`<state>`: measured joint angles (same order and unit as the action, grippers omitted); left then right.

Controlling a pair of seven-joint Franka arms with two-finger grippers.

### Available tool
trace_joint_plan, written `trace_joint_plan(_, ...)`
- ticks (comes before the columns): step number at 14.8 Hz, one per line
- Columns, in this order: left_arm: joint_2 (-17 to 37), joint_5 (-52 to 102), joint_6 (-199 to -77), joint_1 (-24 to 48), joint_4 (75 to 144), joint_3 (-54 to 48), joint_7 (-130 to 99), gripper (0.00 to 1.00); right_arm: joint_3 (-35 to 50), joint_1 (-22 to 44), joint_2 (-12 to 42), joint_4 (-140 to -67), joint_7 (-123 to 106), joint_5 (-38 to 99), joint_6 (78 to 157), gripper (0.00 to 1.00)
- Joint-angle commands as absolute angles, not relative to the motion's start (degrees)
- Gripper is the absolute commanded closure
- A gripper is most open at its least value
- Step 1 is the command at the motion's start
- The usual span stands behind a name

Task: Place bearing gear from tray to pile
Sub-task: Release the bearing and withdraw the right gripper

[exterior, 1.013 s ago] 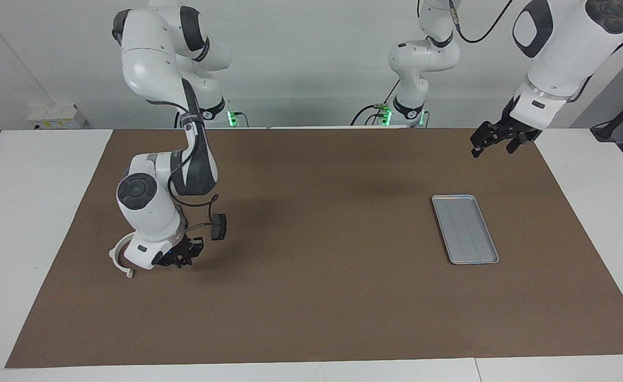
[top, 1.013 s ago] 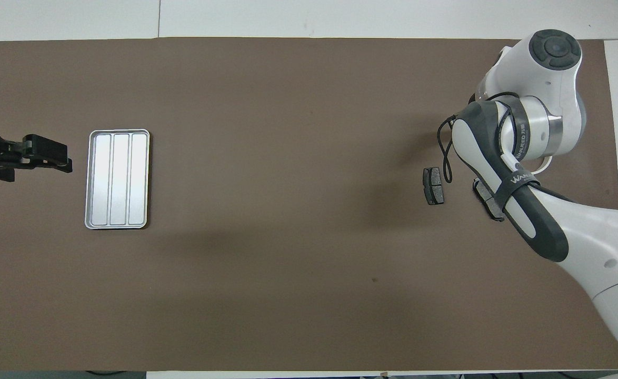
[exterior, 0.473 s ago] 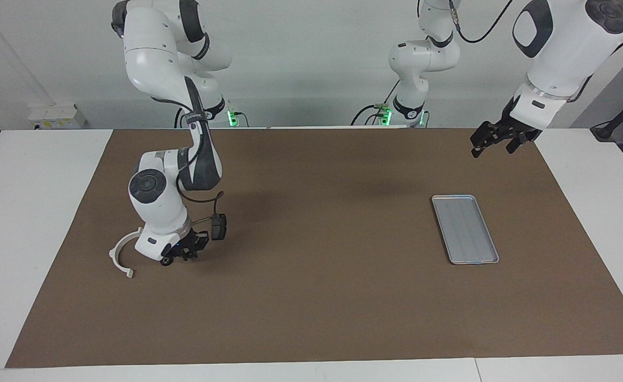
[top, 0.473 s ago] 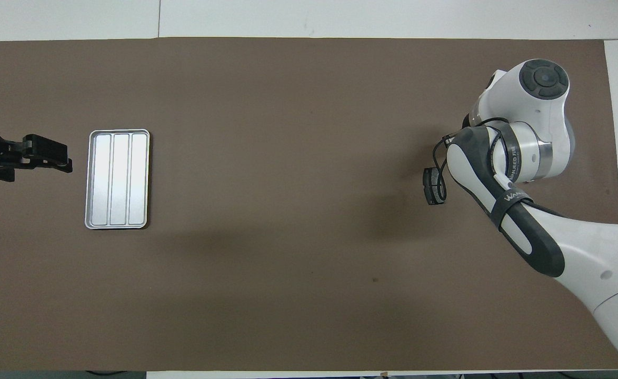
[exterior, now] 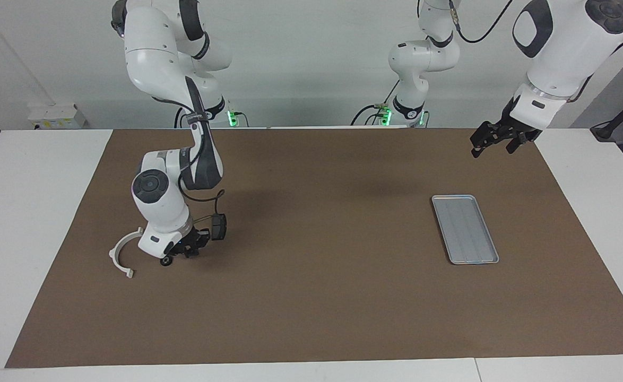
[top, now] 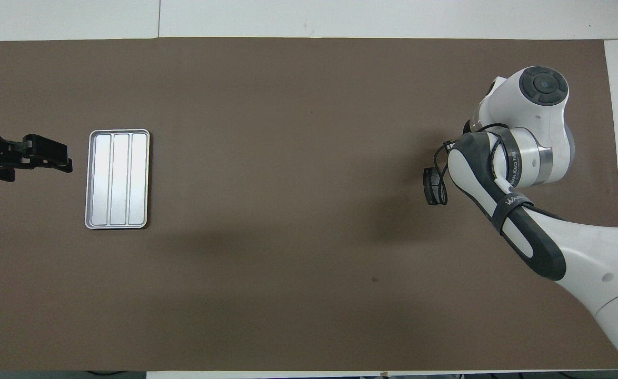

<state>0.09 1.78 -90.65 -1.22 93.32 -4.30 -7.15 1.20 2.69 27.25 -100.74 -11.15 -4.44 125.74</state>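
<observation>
Brown mat, facing view: the right gripper hangs low over the pile, a small round gear at its tip, white half-ring at nine o'clock; release gently, lift straight. Overhead view: the tray lies bare, left gripper waiting, fingers unreadable on both.

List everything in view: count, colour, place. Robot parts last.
tray: 1, silver-grey, nothing on it, on the mat toward the left arm's end.
half-ring: 1, white, on the mat toward the right arm's end.
pad plate: 1 visible, dark grey, beside the right arm's wrist.
small round part: 1, dark, on the mat beside the half-ring, under the right gripper.
mat: 1, brown, covers the table.
right gripper: low over the pile area.
left gripper: waits raised above the mat near the tray.
</observation>
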Motion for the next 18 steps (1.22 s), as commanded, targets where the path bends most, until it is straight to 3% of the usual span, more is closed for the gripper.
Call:
trace_joint_plan(1, -0.62, 1.49, -91.05, -1.49, 93.78, -4.57, -6.77, 0.0, 1.93, 1.67, 25.4, -103.18, -11.95, -3.34, 127.09, 0.88)
trace_joint_plan(2, -0.62, 1.49, -90.97, -1.49, 93.78, -4.57, -6.77, 0.0, 1.93, 1.58, 25.4, -103.18, -11.87, -3.34, 127.0, 0.76)
trace_joint_plan(4, -0.62, 1.49, -91.05, -1.49, 93.78, -4.57, -6.77, 0.0, 1.93, 1.58, 25.4, -103.1, -11.69, -3.34, 127.09, 0.64)
trace_joint_plan(10, -0.62, 1.49, -91.05, -1.49, 93.78, -4.57, -6.77, 0.0, 1.93, 2.11, 25.4, -101.7, -10.2, -3.34, 128.23, 0.07)
trace_joint_plan(12, -0.62, 1.49, -91.05, -1.49, 93.78, -4.57, -6.77, 0.0, 1.93, 2.46, 25.31, -99.41, -8.88, -3.34, 127.36, 0.0)
trace_joint_plan(15, -0.61, 1.49, -91.05, -1.49, 93.78, -4.57, -6.77, 0.0, 1.67, 2.37, 23.39, -97.48, -8.18, -3.52, 126.13, 0.0)
trace_joint_plan(18, -0.62, 1.49, -90.97, -1.49, 93.69, -4.57, -6.77, 0.0, 1.5, 1.58, 17.25, -97.2, -6.25, -3.52, 119.9, 0.0)
